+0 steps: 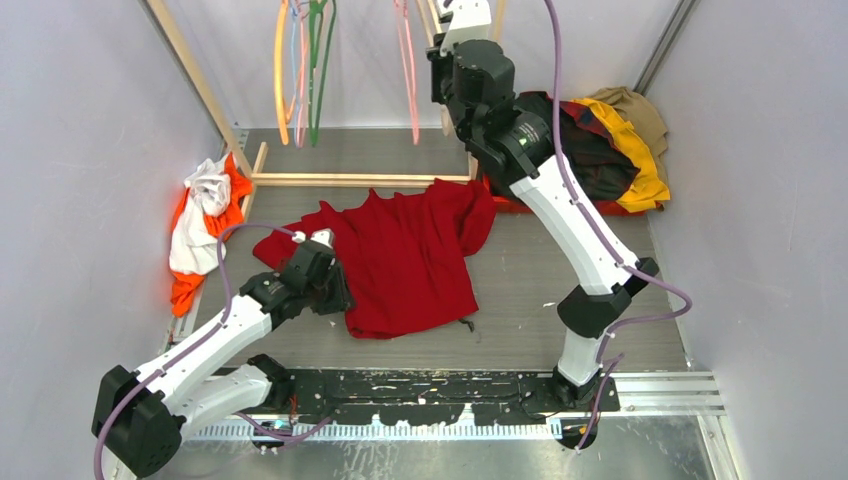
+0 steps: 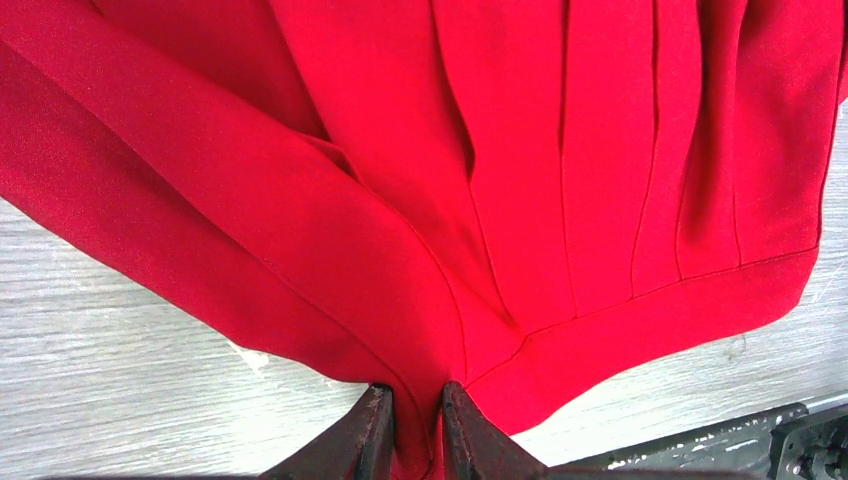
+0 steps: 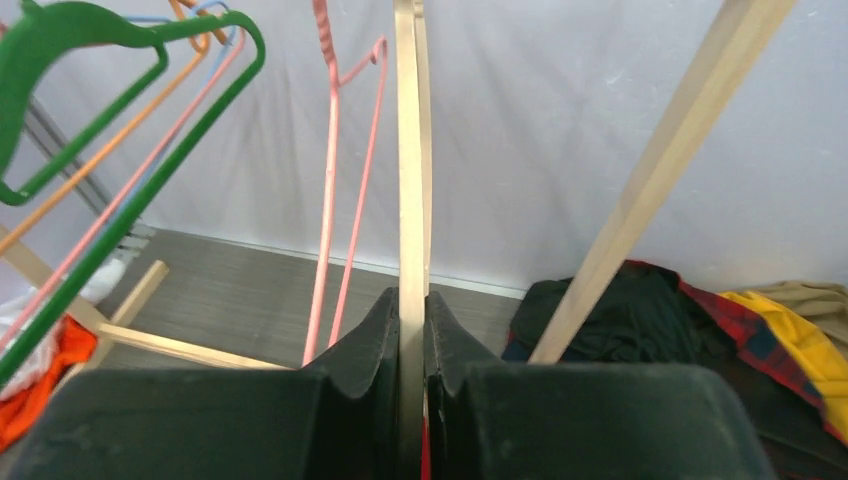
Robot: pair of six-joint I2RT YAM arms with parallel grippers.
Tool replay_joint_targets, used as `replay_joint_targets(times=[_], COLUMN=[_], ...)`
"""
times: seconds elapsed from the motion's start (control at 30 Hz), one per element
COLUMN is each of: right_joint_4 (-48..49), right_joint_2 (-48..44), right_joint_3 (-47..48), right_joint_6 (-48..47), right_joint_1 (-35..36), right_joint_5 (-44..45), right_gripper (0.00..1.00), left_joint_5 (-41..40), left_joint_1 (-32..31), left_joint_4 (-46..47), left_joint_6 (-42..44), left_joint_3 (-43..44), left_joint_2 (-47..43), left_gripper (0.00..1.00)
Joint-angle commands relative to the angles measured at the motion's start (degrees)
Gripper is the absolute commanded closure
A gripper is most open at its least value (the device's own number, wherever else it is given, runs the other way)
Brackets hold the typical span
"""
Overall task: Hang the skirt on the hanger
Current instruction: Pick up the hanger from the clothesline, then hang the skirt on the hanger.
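My left gripper (image 2: 415, 400) is coming in at the bottom centre of the frame, and its two dark fingers (image 2: 372, 430) are pinching the edge of the skirt (image 2: 450, 180), with a thin fold of red cloth pressed between them. The skirt is filling the upper part of the frame, its pleats running down toward my fingers. It is lying on the grey table (image 2: 110, 370), which is showing at the lower left and right. A black plate (image 2: 800, 445) is sitting in the lower right corner.
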Motion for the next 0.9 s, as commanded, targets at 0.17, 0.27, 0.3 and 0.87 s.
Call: replay_joint_targets(times=[0.17, 0.27, 0.3, 0.87], right_joint_4=[3.9, 0.9, 0.5, -22.7], right_joint_2=[-4.8, -10.1, -12.4, -44.5], right_joint_3=[2.7, -5.1, -7.5, -53.0], right_joint_6=[-2.3, 1.1, 2.7, 27.1], right_joint_1=[-0.1, -0.1, -0.1, 10.8], right_joint_5=[7.6, 7.9, 7.7, -4.4], right_gripper=[0.99, 0.99, 0.99, 0.99], left_joint_5=[-0.3, 0.0, 0.2, 2.1], left_joint_1=[0.0, -0.1, -0.1, 0.0], left_joint_4=[2.1, 2.3, 2.4, -1.5], left_joint_6=[0.3, 0.3, 0.3, 2.6], left_joint_3=[2.3, 1.9, 1.9, 10.0], left_joint_2=[-0.2, -0.2, 0.0, 4.1], left_gripper=[0.76, 0.76, 0.76, 0.77])
